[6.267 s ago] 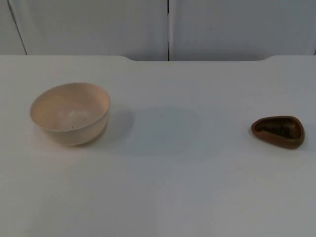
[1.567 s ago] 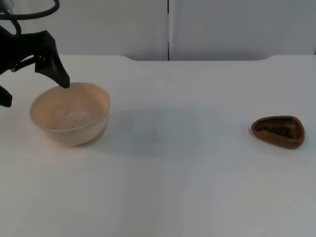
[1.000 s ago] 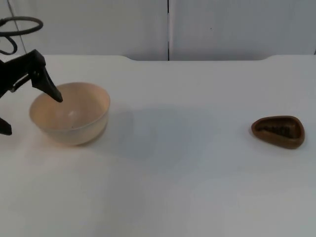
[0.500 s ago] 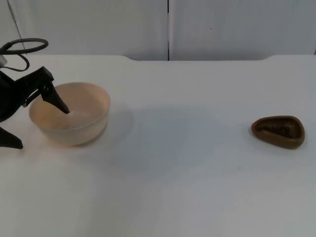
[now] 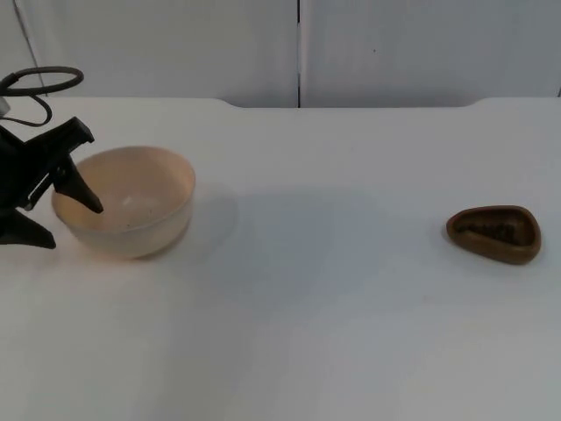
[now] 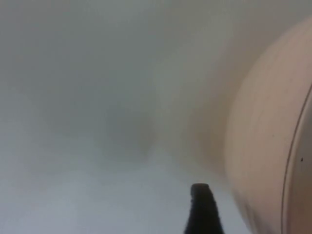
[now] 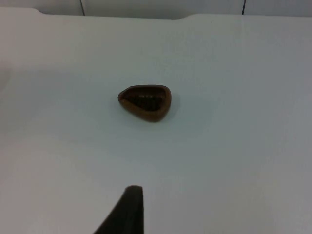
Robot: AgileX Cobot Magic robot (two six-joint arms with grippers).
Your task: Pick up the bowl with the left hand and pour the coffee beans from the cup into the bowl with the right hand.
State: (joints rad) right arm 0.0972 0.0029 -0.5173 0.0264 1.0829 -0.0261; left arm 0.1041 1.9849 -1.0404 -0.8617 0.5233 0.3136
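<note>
A cream bowl [image 5: 131, 200] stands on the left of the white table [image 5: 298, 298]. My left gripper [image 5: 70, 225] is open at the bowl's left rim, with one finger [image 5: 86, 195] inside the bowl and the other [image 5: 33, 235] outside, low by the table. The left wrist view shows the bowl's outer wall [image 6: 265, 146] close beside a black fingertip [image 6: 202, 209]. A small brown teardrop-shaped cup [image 5: 493, 233] holding dark coffee beans sits at the right. My right gripper [image 7: 127, 212] waits well back from the cup [image 7: 145, 101], above the table.
The grey partition wall [image 5: 298, 48] closes off the table's far edge. A wide bare stretch of table lies between the bowl and the cup.
My left arm came in from the upper left and lowered onto the bowl. In the last half second its fingers drew closer together around the left rim. Bowl and cup have not moved.
</note>
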